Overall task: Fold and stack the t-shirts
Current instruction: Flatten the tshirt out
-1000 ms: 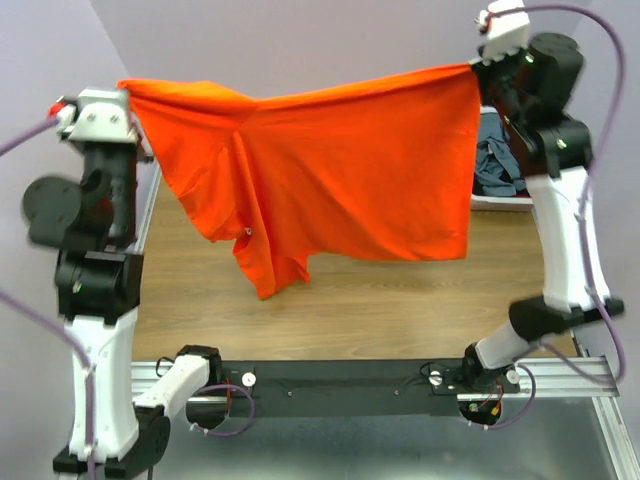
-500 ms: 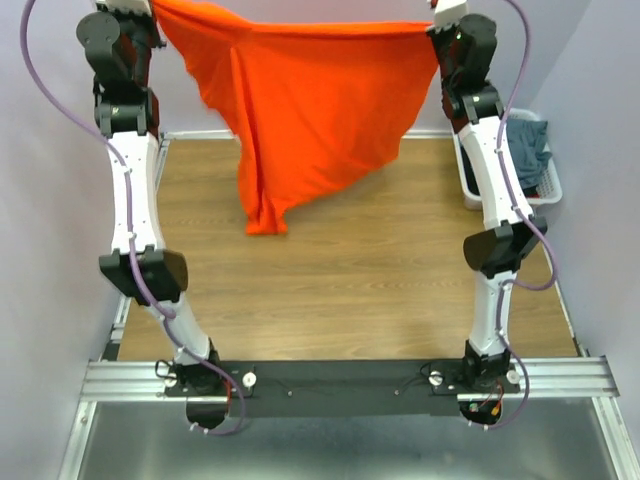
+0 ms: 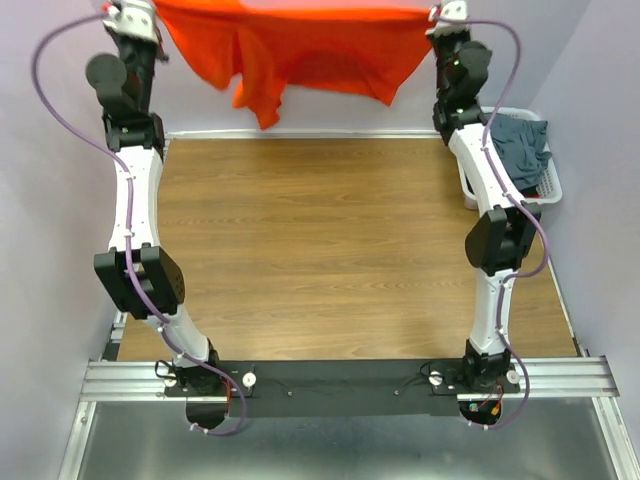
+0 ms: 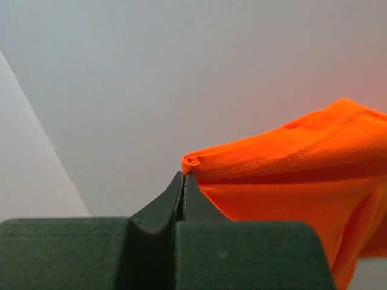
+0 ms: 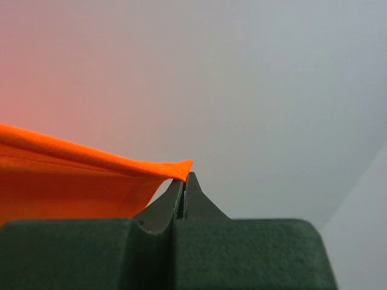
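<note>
An orange-red t-shirt (image 3: 300, 45) hangs stretched in the air at the far edge of the table, held by two corners. My left gripper (image 3: 150, 8) is shut on its left corner, and the hem (image 4: 266, 157) bunches just past the closed tips (image 4: 183, 176). Shut on the right corner is my right gripper (image 3: 432, 14), where a point of orange cloth (image 5: 175, 168) sticks out from the tips (image 5: 183, 176). Both arms reach far forward and high. Dark blue-grey t-shirts (image 3: 520, 150) lie heaped in the basket at the right.
A white slatted basket (image 3: 548, 190) stands at the table's right edge beside the right arm. The wooden tabletop (image 3: 310, 250) lies below the hanging shirt. A pale wall (image 3: 300, 115) rises directly behind it.
Both arms have stretched away toward the far wall, carrying the orange shirt from near the camera to high over the table's back edge. Both grips have stayed shut.
</note>
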Controlling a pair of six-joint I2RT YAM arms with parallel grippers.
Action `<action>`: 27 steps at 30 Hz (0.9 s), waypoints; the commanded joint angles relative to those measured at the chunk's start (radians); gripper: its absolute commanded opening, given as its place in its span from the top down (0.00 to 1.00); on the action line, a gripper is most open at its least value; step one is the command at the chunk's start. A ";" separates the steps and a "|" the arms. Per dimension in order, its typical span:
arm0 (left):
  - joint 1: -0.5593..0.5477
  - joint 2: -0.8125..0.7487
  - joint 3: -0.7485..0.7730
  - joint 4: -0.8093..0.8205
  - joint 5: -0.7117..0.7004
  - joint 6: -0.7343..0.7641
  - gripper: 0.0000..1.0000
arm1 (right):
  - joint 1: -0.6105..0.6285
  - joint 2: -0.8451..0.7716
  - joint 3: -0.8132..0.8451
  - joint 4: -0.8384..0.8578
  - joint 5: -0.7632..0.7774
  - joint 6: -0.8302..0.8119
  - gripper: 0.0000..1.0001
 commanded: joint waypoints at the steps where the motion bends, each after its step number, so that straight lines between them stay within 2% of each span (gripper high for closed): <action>1: 0.026 -0.037 -0.308 0.075 0.065 0.127 1.00 | -0.014 0.037 -0.154 -0.033 -0.093 0.019 0.99; 3: 0.029 -0.070 -0.424 0.075 0.113 0.194 1.00 | -0.014 0.048 -0.234 -0.088 -0.112 0.021 0.99; 4: 0.031 -0.093 -0.533 0.075 0.128 0.229 1.00 | -0.014 0.042 -0.275 -0.099 -0.135 0.020 0.99; 6: 0.041 -0.115 -0.620 0.063 0.156 0.265 1.00 | -0.014 0.004 -0.347 -0.139 -0.175 0.003 0.99; 9: 0.069 -0.133 -0.734 -0.007 0.194 0.303 1.00 | -0.016 -0.073 -0.556 -0.171 -0.235 -0.008 1.00; 13: 0.101 -0.101 -0.687 -0.177 0.256 0.346 1.00 | -0.014 -0.133 -0.672 -0.208 -0.221 -0.017 0.99; 18: 0.132 -0.107 -0.594 -0.380 0.351 0.427 1.00 | -0.014 -0.210 -0.716 -0.326 -0.224 -0.020 1.00; 21: 0.150 -0.155 -0.550 -0.582 0.412 0.568 1.00 | -0.014 -0.280 -0.746 -0.439 -0.241 -0.039 0.99; 22: 0.152 -0.172 -0.553 -0.706 0.417 0.628 1.00 | -0.014 -0.302 -0.762 -0.461 -0.242 -0.051 0.99; 24: 0.155 -0.237 -0.574 -0.832 0.421 0.818 1.00 | -0.014 -0.377 -0.830 -0.527 -0.255 -0.085 0.99; 25: 0.156 -0.295 -0.621 -0.933 0.417 0.925 1.00 | -0.014 -0.436 -0.863 -0.548 -0.287 -0.098 0.99; 26: 0.156 -0.329 -0.655 -0.972 0.409 0.926 1.00 | -0.014 -0.437 -0.893 -0.568 -0.300 -0.114 0.99; 27: 0.159 -0.365 -0.729 -1.033 0.397 1.028 1.00 | -0.014 -0.493 -0.954 -0.597 -0.308 -0.126 0.99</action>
